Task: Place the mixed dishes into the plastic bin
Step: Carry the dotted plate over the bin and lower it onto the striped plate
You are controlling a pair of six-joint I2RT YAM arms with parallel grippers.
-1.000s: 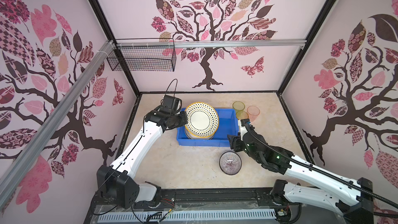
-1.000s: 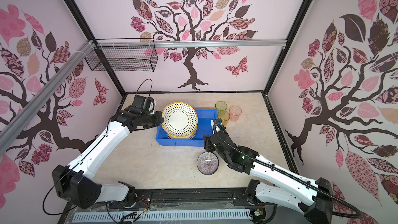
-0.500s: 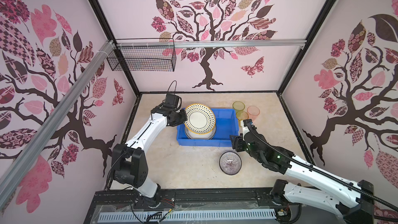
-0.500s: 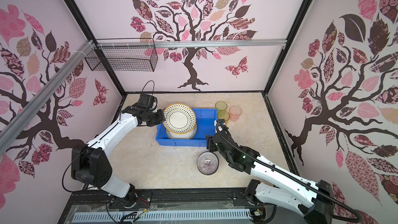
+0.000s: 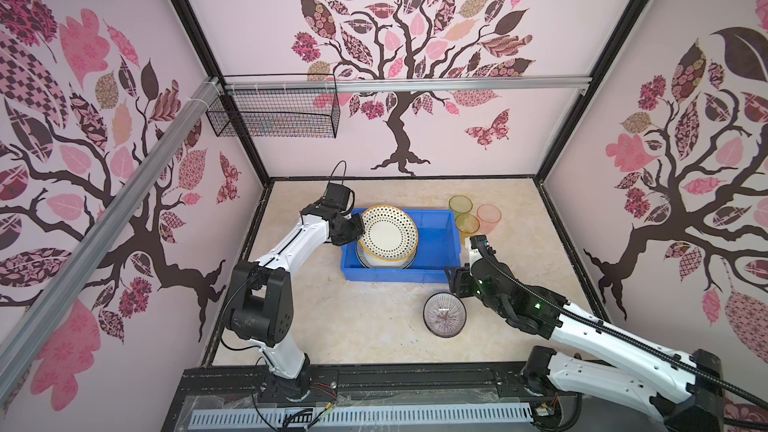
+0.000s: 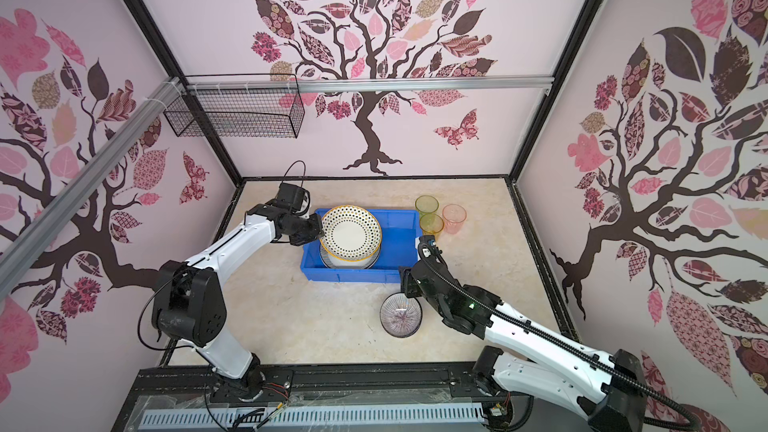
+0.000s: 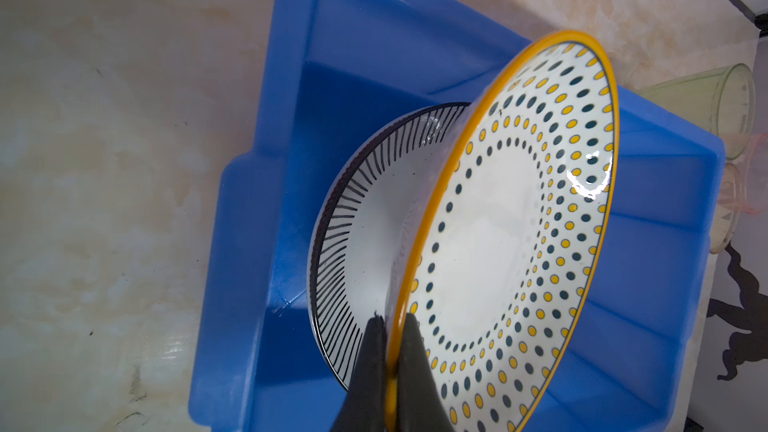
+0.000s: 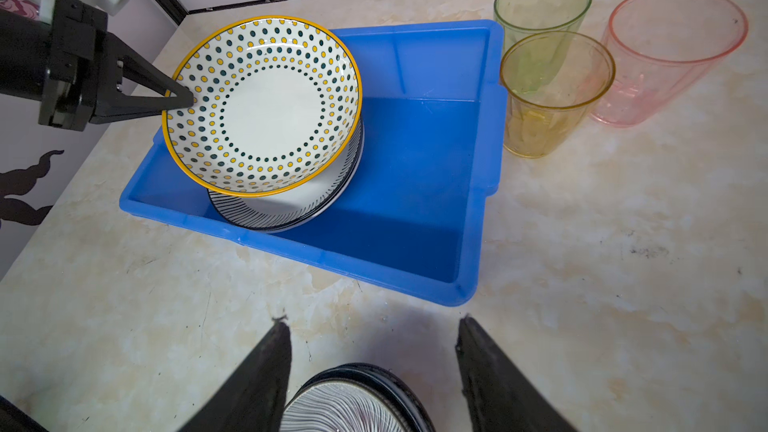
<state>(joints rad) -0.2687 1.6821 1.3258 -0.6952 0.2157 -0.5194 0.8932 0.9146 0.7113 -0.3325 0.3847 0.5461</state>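
Now | left jaws clamped on rim of one round yellow-edged dotted plate (image 5: 388,234), tilted over one round striped-rim plate (image 8: 291,214) lying in one blue rectangular plastic bin (image 5: 436,243) | one purple-striped round bowl (image 5: 444,314) on surface, right jaws apart near it | three translucent plastic cups (image 5: 467,223) upright beside bin

Three pale pink walls (image 5: 257,14) enclose the cell. Each carries a dark brown tree decal (image 5: 399,76) with pink and patterned leaves, plus butterflies (image 5: 487,130). Black frame posts (image 5: 203,56) stand at the back corners. An aluminium rail (image 5: 478,84) crosses the back wall, with a black wire basket (image 5: 274,114) hanging at its left end. The table (image 5: 353,326) is beige and marbled, under soft, even light.
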